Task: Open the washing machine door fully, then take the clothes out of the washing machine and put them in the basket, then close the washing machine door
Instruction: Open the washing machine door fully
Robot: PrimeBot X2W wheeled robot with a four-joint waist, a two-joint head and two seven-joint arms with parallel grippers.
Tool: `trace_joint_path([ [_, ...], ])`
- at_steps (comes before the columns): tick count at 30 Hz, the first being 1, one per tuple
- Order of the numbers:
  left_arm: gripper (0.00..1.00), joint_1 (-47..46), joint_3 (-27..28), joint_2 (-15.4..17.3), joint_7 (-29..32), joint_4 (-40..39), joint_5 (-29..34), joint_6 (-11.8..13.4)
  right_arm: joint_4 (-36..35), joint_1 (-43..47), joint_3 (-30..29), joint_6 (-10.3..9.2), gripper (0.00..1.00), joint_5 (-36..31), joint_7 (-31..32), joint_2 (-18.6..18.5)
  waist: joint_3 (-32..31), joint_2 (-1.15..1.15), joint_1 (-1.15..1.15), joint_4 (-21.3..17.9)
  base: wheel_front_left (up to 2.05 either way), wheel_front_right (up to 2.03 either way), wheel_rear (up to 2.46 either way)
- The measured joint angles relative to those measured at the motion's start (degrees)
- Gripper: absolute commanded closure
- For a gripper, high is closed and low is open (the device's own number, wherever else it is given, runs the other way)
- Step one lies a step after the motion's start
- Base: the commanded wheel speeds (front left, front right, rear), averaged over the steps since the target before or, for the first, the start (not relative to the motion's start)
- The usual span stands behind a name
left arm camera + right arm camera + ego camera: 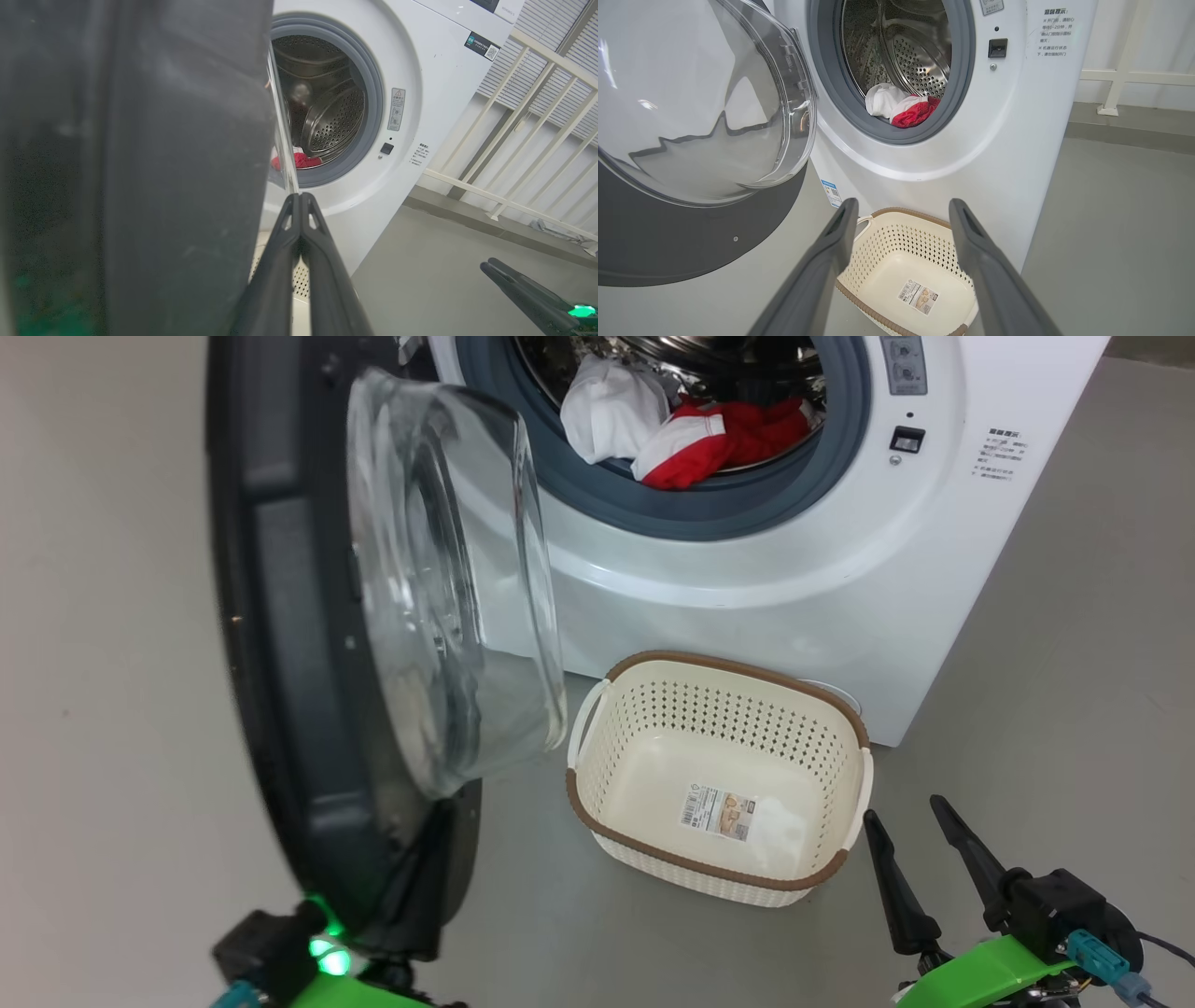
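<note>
your door [280, 663] stands open. clothes [681, 429] lie in the washer [840, 579] mouth. basket [719, 660] stands just before it. left gripper [299, 200] fingers are pressed together beside the door edge. right gripper [904, 810] fingers are spread, near the basket.

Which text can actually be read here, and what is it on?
"温馨提示:" heads the notice on the washing machine front; its smaller lines are too small to read.
Too small to read: the paper label in the basket.
Also unreadable on the machine: blue sticker, grey warning sticker, black QR label.

Basket [653, 714] before washing machine [747, 569], clothes [691, 441] inside
</note>
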Motion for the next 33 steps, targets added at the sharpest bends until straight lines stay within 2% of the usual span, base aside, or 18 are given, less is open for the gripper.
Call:
trace_joint_path([
  [13,1.00,1.71,17.72,0.00,0.01,1.41,4.45,0.07,-0.05,0.01,0.77,0.00,0.00,0.00,0.00,0.01,0.55,0.00,0.00,1.01,0.00,0.00,0.00],
  [25,1.00,-6.14,32.93,-0.42,0.00,8.26,6.32,0.05,-0.05,-0.40,1.43,0.00,0.00,-0.08,-0.01,-0.47,2.60,0.00,0.00,-0.12,0.00,0.00,0.00],
  [33,1.00,-11.30,38.11,2.21,0.00,12.57,5.41,0.05,-0.36,-2.41,1.35,0.00,0.00,-0.26,-0.01,-0.96,4.56,0.00,0.00,-0.84,0.00,0.00,0.00],
])
